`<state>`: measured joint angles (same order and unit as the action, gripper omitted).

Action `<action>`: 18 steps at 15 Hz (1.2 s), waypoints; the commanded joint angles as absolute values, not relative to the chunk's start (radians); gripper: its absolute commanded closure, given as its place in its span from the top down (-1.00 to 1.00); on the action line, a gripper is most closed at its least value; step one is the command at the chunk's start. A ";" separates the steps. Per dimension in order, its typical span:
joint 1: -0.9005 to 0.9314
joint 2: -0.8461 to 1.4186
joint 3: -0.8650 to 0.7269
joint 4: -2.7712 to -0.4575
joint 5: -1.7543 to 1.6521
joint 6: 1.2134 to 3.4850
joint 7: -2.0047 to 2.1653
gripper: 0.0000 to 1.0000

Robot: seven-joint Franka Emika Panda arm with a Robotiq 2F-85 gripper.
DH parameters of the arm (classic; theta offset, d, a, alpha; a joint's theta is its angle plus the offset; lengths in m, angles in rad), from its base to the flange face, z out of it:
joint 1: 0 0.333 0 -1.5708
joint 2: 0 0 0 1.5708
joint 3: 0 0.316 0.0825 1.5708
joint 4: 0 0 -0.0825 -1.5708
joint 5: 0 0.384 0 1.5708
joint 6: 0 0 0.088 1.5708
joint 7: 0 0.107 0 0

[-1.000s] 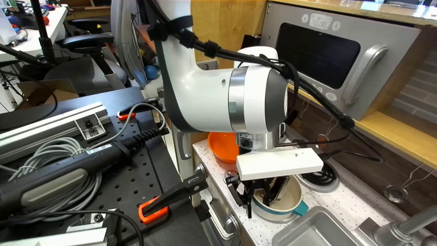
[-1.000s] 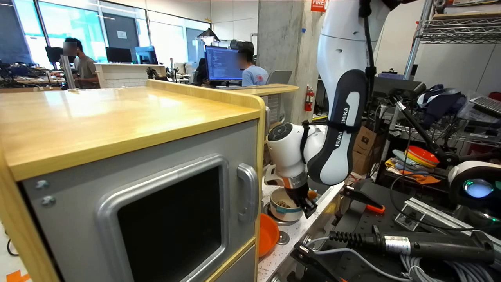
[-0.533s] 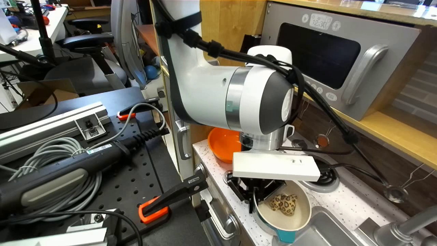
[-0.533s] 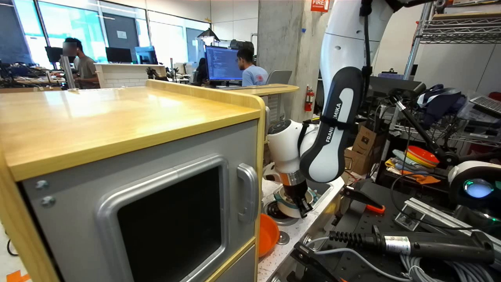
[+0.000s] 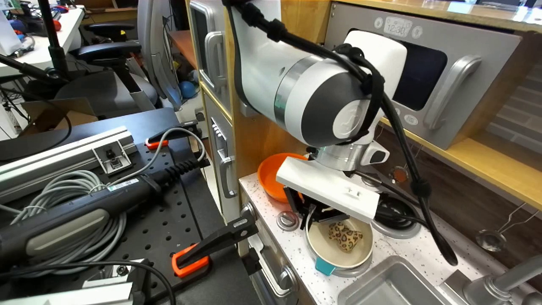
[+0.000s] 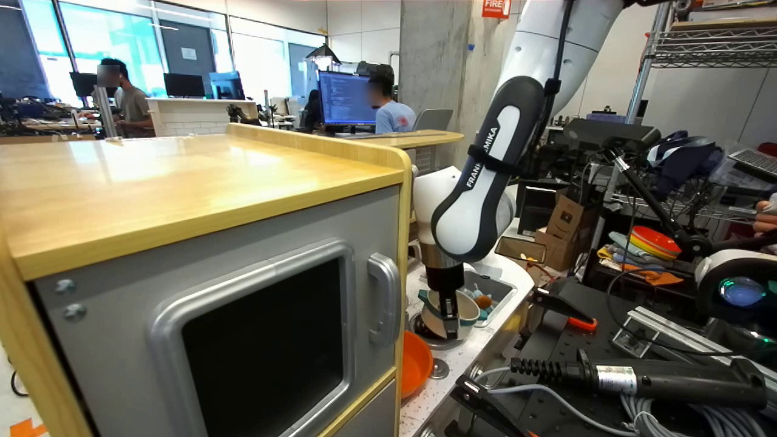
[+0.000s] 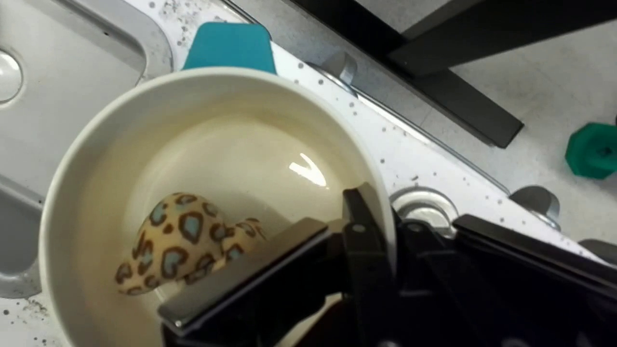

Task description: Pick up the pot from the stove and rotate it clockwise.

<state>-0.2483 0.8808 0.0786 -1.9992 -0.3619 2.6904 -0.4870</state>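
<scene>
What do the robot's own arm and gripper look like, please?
The arm is white and rounded, with dark grey trim and silver bands. A black strap partly covers its lettering, which ends in MIKA. A thick black cable runs along the arm. The gripper is black and angular, with jointed fingers, and a white bar sits above it.

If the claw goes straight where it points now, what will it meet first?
Likely the round silver burner ring below: the claw points down, shut on the wall of the round cream-and-teal pot; depth is unclear.
</scene>
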 commanded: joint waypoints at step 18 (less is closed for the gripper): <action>-0.183 1.024 0.056 -1.691 -0.054 2.457 -0.245 -0.37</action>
<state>-0.2239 0.9748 0.0882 -1.7649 -0.0717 2.4883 -0.2781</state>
